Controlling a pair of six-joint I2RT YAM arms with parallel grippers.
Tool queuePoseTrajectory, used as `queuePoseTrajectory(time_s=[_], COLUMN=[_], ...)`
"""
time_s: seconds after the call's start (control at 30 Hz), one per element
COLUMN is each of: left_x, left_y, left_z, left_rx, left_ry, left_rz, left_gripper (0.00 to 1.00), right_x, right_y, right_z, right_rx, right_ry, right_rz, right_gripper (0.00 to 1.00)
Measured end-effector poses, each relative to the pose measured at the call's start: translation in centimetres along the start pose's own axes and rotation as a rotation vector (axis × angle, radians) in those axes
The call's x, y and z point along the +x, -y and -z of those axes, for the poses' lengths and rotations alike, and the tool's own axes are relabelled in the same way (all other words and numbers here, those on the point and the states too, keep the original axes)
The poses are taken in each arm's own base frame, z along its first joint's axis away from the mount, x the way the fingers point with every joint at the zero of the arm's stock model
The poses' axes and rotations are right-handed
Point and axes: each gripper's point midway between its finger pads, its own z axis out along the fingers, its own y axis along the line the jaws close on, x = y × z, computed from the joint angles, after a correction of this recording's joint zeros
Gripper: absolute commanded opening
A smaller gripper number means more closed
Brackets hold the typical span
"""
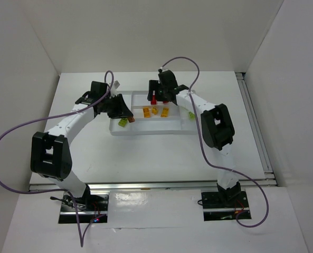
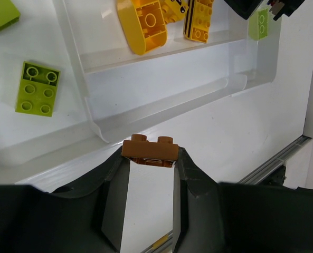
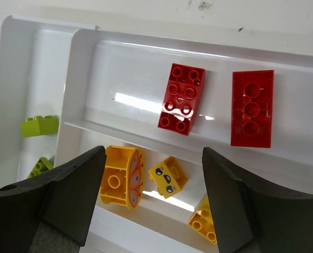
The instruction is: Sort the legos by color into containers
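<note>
Above the tray: left gripper [image 2: 150,164] clamped on a brown-orange brick [image 2: 149,150].
Held brick axis: the long axis spans the jaw gap. Its two studs point away from the wrist, toward the tray.
Right gripper [image 3: 153,158]: jaws wide apart, holding nothing, above the compartments.
Red bricks [image 3: 181,98]: two in the far compartment, long axes across it. One lies studs up, the other hollow side up.
Yellow bricks [image 3: 122,176]: three in the next compartment.
Lime bricks [image 3: 39,125]: two in the end compartment, and another in the opposite end compartment.
</note>
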Motion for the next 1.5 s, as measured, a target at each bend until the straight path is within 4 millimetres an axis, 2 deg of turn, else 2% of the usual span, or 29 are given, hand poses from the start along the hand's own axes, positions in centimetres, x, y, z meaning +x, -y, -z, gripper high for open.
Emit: queuePoseTrajectory(time_s=[0.13, 0.23, 0.3, 0.37, 0.47, 0.57, 0.6, 0.7, 0.73, 0.8, 0.87, 0.93, 1.0, 1.1, 1.17, 1.3, 1.33, 1.37, 1.43, 1.5], left_x=[0.3, 0.9, 1.2, 1.7, 2.5, 3.4, 3.4, 3.5, 3.5, 3.3, 3.1, 2.9, 2.8, 2.8, 3.0, 3.0, 3.1, 3.2, 3.0, 2.3], left_y=[0.2, 0.6, 1.3, 2.1, 2.8, 2.5, 2.3, 1.9, 1.8, 2.3, 3.0, 3.6, 4.2, 4.6, 4.8, 4.7, 4.7, 4.6, 4.8, 5.5], left_z=[-0.2, -0.8, -1.7, -2.8, -4.4, -5.6, -5.9, -6.8, -7.0, -7.3, -7.7, -7.9, -8.2, -8.5, -8.6, -8.7, -8.5, -8.4, -7.5, -5.9], left_rx=[-0.008, -0.018, -0.034, -0.061, -0.099, -0.140, -0.155, -0.189, -0.199, -0.204, -0.199, -0.195, -0.189, -0.190, -0.199, -0.231, -0.240, -0.250, -0.266, -0.270], left_ry=[-0.005, -0.026, -0.042, -0.057, -0.069, -0.082, -0.082, -0.070, -0.064, -0.043, -0.014, 0.006, 0.024, 0.038, 0.045, 0.063, 0.066, 0.067, 0.081, 0.116], left_rz=[-0.008, -0.026, -0.050, -0.082, -0.118, -0.122, -0.115, -0.093, -0.082, -0.063, -0.055, -0.047, -0.051, -0.049, -0.054, -0.070, -0.077, -0.082, -0.095, -0.124], left_gripper=[0.00, 0.00, 0.00, 0.00, 0.00, 0.00, 0.00, 0.00, 0.01, 0.11, 0.28, 0.37, 0.58, 0.84, 0.95, 0.96, 0.96, 0.96, 0.96, 0.96], right_x=[-0.4, -0.3, 0.1, 0.7, 0.2, -0.4, -0.5, -0.2, 0.0, 0.6, 1.5, 2.2, 2.8, 3.6, 4.0, 4.1, 4.0, 3.9, 3.8, 3.9], right_y=[0.5, 1.1, 1.8, 2.6, 3.2, 4.3, 4.9, 6.5, 6.9, 7.7, 8.4, 8.8, 9.1, 9.4, 9.5, 9.5, 9.5, 9.5, 9.8, 11.0], right_z=[0.3, 2.2, 4.7, 8.0, 12.9, 17.1, 18.4, 20.6, 21.0, 21.5, 21.7, 21.7, 21.5, 21.5, 21.6, 22.0, 22.1, 22.2, 22.3, 22.7], right_rx=[0.030, 0.063, 0.090, 0.113, 0.125, 0.146, 0.160, 0.197, 0.206, 0.225, 0.241, 0.252, 0.256, 0.262, 0.267, 0.268, 0.267, 0.267, 0.289, 0.361], right_ry=[0.015, 0.031, 0.039, 0.055, 0.116, 0.184, 0.205, 0.234, 0.236, 0.232, 0.215, 0.196, 0.180, 0.161, 0.153, 0.157, 0.161, 0.165, 0.176, 0.192], right_rz=[0.001, 0.003, 0.003, -0.001, -0.020, -0.043, -0.052, -0.073, -0.078, -0.085, -0.089, -0.092, -0.093, -0.092, -0.092, -0.094, -0.095, -0.100, -0.114, -0.165], right_gripper=[0.81, 0.81, 0.82, 0.83, 0.85, 0.85, 0.86, 0.86, 0.86, 0.86, 0.86, 0.86, 0.86, 0.86, 0.86, 0.86, 0.89, 0.99, 0.99, 0.99])
